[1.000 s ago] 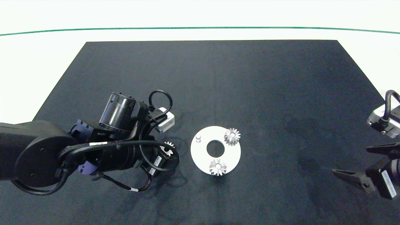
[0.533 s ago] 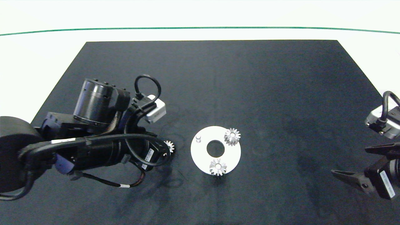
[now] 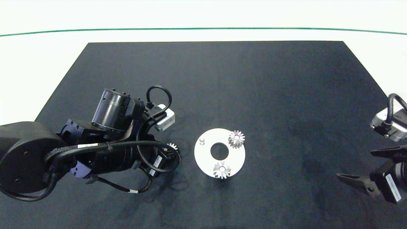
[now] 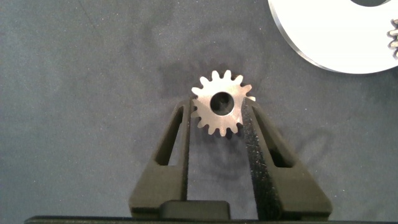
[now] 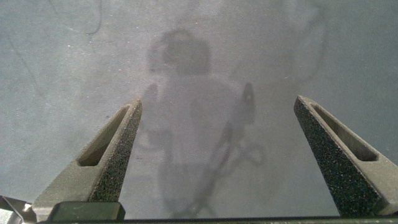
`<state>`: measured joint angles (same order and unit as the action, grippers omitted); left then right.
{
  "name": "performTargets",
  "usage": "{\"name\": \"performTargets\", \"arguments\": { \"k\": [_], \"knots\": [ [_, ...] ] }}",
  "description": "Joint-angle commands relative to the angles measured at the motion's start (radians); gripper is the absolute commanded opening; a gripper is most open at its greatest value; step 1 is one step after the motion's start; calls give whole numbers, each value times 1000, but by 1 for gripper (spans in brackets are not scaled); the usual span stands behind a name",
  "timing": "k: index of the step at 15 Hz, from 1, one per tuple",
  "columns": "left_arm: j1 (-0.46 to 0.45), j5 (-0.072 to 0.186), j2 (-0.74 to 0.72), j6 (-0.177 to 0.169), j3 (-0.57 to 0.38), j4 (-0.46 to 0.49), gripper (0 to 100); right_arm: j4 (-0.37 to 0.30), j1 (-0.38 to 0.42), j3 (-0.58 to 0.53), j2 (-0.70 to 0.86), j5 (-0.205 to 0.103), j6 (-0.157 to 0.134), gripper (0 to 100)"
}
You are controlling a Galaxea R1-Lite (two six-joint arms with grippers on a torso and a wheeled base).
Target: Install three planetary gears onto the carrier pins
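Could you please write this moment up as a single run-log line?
left hand: shut on third gear, beside disc | gears on pegs: two | free peg: one | right hand: open, parked at mat's right edge

Head camera sits high above the table, facing down and slightly forward; it takes in most of the black mat (image 3: 222, 79), with the arms entering at the picture's left and right edges. Left wrist camera looks along its own fingers (image 4: 177, 140), close to the mat; it shares with the head view the loose gear (image 4: 221, 104) (image 3: 172, 146) and the white disc's rim (image 4: 323, 43) (image 3: 235, 159). Right wrist camera also faces down at close range, showing only bare mat between its fingers (image 5: 112, 155).
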<state>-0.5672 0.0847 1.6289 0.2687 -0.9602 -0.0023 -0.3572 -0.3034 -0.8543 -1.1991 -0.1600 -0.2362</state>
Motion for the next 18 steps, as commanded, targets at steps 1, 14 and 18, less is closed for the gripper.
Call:
{"name": "performTargets", "arguments": {
  "k": [1, 14, 18],
  "knots": [
    [0, 0, 32, 1, 1, 4, 25, -2, 0, 0, 0, -1, -2, 100],
    [10, 1, -34, 9, 0, 8, 100, 0, 0, 4, -7, -1, -2, 100],
    [10, 1, -63, 10, 1, 13, 100, -2, 0, 6, -11, 0, -2, 100]
  ]
}}
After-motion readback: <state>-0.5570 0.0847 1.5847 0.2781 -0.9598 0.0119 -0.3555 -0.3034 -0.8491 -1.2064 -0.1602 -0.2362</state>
